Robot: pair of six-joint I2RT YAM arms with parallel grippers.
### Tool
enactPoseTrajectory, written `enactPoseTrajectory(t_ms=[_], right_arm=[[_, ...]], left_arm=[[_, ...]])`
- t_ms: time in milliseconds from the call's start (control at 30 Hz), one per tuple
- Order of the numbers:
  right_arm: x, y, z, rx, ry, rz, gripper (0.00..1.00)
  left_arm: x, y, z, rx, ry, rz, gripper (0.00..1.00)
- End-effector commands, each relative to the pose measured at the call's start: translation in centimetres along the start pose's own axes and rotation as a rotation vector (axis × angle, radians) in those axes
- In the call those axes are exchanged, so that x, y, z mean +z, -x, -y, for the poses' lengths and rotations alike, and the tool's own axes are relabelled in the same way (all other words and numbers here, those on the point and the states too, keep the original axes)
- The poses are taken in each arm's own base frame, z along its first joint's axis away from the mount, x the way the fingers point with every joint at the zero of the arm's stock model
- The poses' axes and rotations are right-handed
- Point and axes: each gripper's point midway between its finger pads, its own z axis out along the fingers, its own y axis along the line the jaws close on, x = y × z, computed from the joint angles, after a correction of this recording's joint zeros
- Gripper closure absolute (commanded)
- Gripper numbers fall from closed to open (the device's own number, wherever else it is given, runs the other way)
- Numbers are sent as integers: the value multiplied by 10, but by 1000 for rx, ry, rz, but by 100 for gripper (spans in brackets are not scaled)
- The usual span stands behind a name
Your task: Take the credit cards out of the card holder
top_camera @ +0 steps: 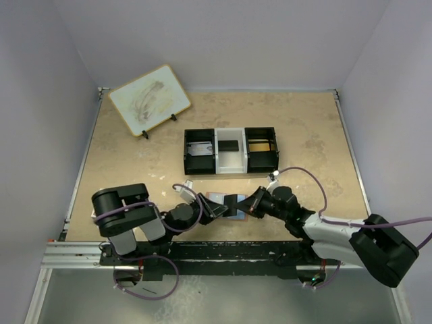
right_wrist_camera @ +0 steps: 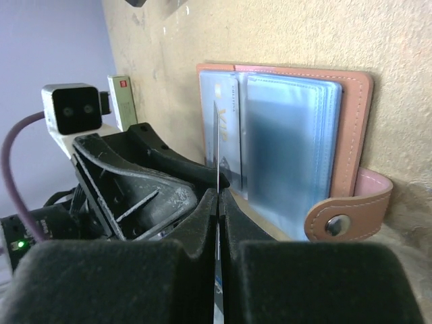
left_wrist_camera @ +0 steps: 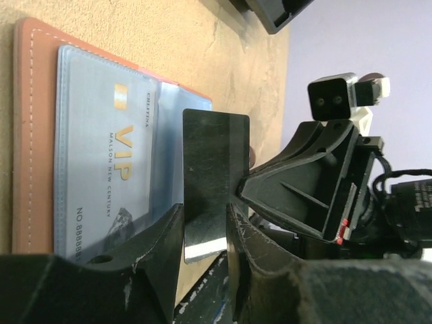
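Card holder (right_wrist_camera: 354, 135) lies open on the counter (left_wrist_camera: 202, 54). Just beside its slots, the right gripper (right_wrist_camera: 217, 202) pinches a dark credit card (left_wrist_camera: 214, 169) edge-on, and the left gripper (left_wrist_camera: 202, 229) stands parted around that card.

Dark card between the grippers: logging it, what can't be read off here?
Right wrist: dark card edge-on, faces unseen.
Left wrist: its lower end showing between the left fingers; VIP card number cut off there.
Top: card holder largely under left gripper and right gripper, too small.
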Motion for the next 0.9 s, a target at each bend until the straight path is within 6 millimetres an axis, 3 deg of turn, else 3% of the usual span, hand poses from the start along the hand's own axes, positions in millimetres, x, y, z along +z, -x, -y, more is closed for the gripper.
enactPoseTrajectory(t_ms=[0, 133, 267, 533, 733, 867], right_arm=[[-1, 4, 8, 4, -33, 28, 100], [0, 4, 10, 5, -36, 26, 100], [2, 3, 13, 7, -49, 18, 100], [8, 0, 15, 7, -55, -2, 100], [12, -5, 13, -17, -45, -41, 94], [16, -5, 10, -28, -35, -53, 89]], left_arm=[[8, 4, -9, 124, 118, 25, 71], [10, 9, -10, 223, 207, 37, 71], [11, 11, -25, 325, 338, 29, 72], [14, 7, -30, 427, 422, 13, 71], [23, -8, -29, 447, 397, -36, 86], [24, -11, -31, 450, 399, -42, 90]])
